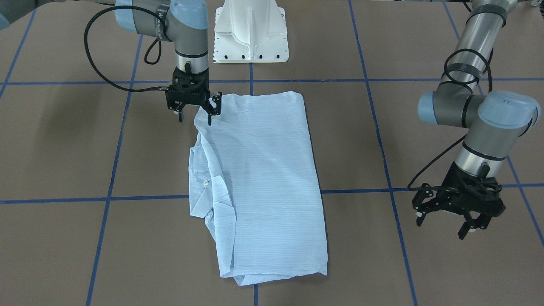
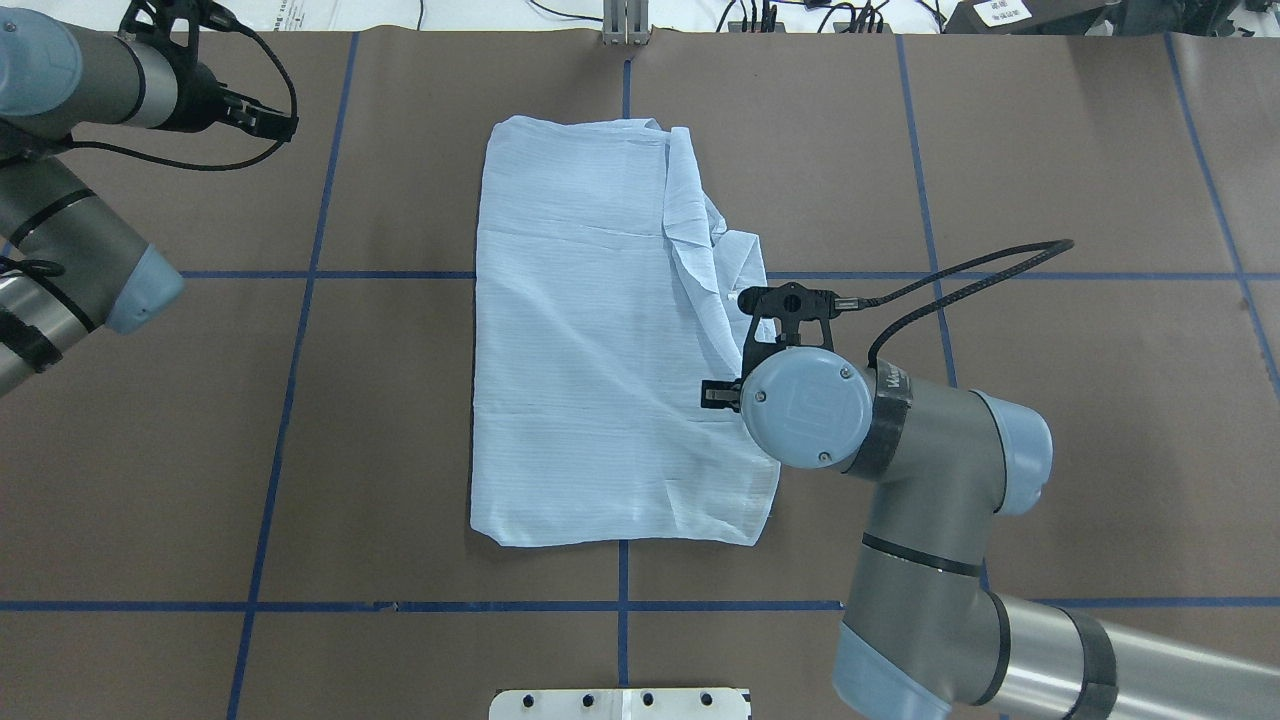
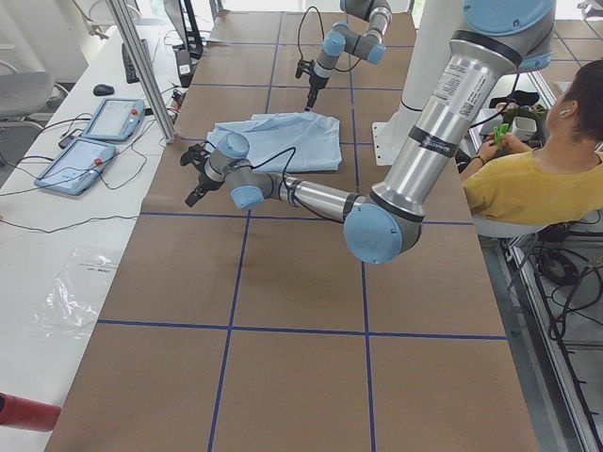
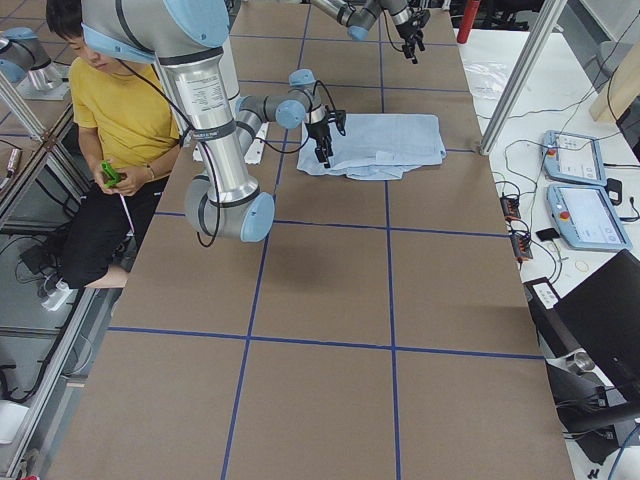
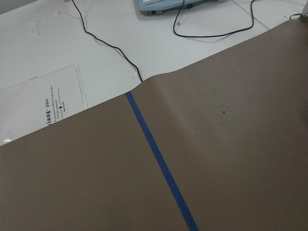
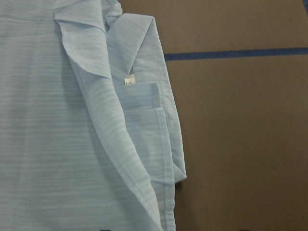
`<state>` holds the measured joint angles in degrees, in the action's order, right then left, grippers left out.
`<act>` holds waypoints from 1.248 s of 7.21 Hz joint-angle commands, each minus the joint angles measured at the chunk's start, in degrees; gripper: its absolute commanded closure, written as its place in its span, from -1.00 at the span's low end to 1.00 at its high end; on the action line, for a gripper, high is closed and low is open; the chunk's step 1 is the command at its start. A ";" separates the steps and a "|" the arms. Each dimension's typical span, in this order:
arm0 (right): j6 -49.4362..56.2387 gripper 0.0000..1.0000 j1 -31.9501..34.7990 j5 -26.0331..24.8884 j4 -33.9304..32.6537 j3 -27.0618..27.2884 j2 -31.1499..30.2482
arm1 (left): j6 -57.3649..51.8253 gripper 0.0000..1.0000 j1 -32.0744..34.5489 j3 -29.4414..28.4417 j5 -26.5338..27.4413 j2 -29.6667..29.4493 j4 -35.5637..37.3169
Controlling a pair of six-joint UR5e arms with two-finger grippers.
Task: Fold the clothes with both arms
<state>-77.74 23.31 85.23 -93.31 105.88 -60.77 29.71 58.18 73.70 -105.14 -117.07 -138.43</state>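
ITEM: pale blue, finely striped thin-fabric shirt (image 1: 267,170) lies folded into a long panel at the middle of the brown, blue-taped worktop (image 1: 63,148); loose collar layers (image 1: 204,182) spill out on the robot's right | JAWS: grey-and-silver right arm (image 1: 187,34), jaws spread and empty over the shirt corner nearest the base; grey-and-silver left arm (image 1: 480,136), jaws spread, well apart from the shirt | HANDLING: judged light, limp and prone to layer slip; pinch through all layers at the end corners.

Shirt (image 1: 263,170) was thin, crinkled, finely striped cloth, matt. Table cover (image 1: 63,140) looked like matt brown paper with blue tape lines (image 1: 85,199). Left arm (image 1: 478,38) had silvery metal tubing, smooth caps.
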 commanded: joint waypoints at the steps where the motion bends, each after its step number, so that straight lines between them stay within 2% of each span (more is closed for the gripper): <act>1: 5.91 -1.00 3.05 0.20 6.64 -12.11 5.79 | 0.00 -1.00 -0.09 -0.05 -0.06 0.00 0.00; 2: 8.28 -1.00 3.93 0.81 6.48 -15.92 8.79 | 0.00 -1.00 -0.09 -0.14 -0.06 0.00 0.00; 5: 11.29 -1.00 4.03 1.78 5.95 -19.20 9.09 | -0.09 -1.00 -0.52 -0.40 -0.06 0.09 0.00; 7: 13.56 -1.00 4.46 2.39 3.51 -19.74 8.74 | -0.09 -1.00 -0.53 -0.49 -0.06 0.09 0.00; 9: 20.74 -1.00 9.97 5.20 2.26 -19.13 6.56 | -0.18 -1.00 -0.61 -0.49 -0.06 0.09 0.00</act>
<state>-61.43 29.91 88.97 -90.42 86.37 -52.81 29.60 57.63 73.22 -105.20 -116.98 -138.43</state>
